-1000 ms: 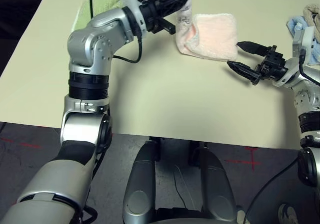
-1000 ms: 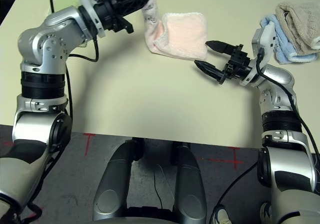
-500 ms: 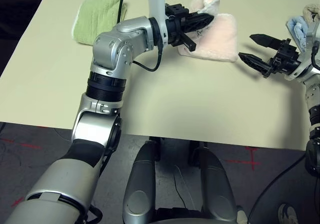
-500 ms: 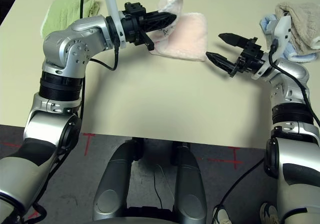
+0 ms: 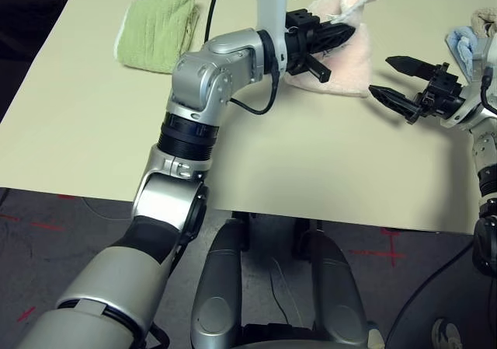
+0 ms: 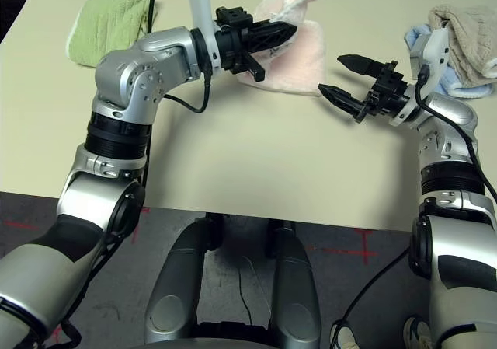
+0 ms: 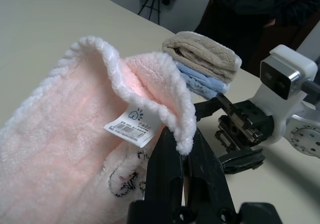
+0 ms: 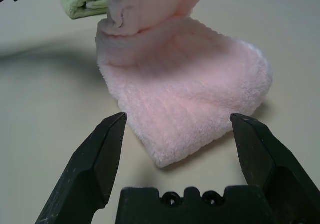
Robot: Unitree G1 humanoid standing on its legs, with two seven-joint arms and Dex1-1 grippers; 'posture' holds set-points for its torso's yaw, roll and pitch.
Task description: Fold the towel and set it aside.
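The pale pink towel [image 5: 348,63] lies folded at the far middle of the table. My left gripper [image 5: 348,33] is shut on one edge of it and holds that flap raised over the folded part. In the left wrist view the fingers [image 7: 167,159] pinch the white-stitched hem beside a white label [image 7: 132,126], with a dark cartoon print just below. My right gripper [image 6: 335,75] stands open just right of the towel, apart from it. The right wrist view shows the towel [image 8: 190,99] lying ahead of the open right gripper [image 8: 177,118], nothing between the fingers.
A light green folded towel [image 5: 155,30] lies at the far left. Blue and beige folded towels [image 6: 458,34] are stacked at the far right, close behind my right wrist. The bare table top [image 5: 295,162] runs to the front edge.
My left gripper has carried the towel's raised edge to the right, over the folded part. The right gripper drew back to the right early on, then stayed put, still open.
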